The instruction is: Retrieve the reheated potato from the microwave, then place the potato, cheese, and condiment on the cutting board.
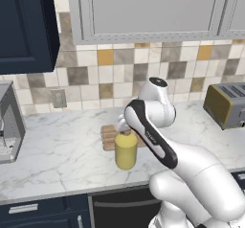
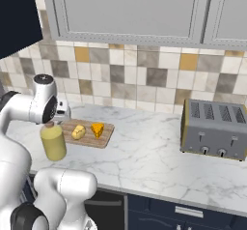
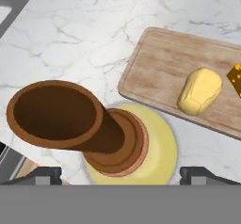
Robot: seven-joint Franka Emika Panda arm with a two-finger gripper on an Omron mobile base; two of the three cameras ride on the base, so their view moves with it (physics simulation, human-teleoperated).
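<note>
Potato (image 2: 78, 132): on the cutting board (image 2: 107, 133), left of centre; retrieval judged done.

Cheese (image 2: 98, 129): on the board, just beside the potato at its 3 o'clock in the right base view; done.

Condiment (image 2: 53, 143): on the marble counter (image 2: 159, 161), off the board, just beside the board's near left corner, at roughly 7 o'clock from the potato. Upright; long axis vertical, brown cap (image 3: 55, 113) pointing up toward the hand camera. Remaining item, judged: grasp, lift, set on the free end of the board.

Gripper (image 3: 120, 175): directly above the bottle, fingertips (image 3: 43, 175) spread wide to either side of the body, gripping nothing.

Toaster (image 2: 214, 129): well apart at 3 o'clock, not involved.
</note>
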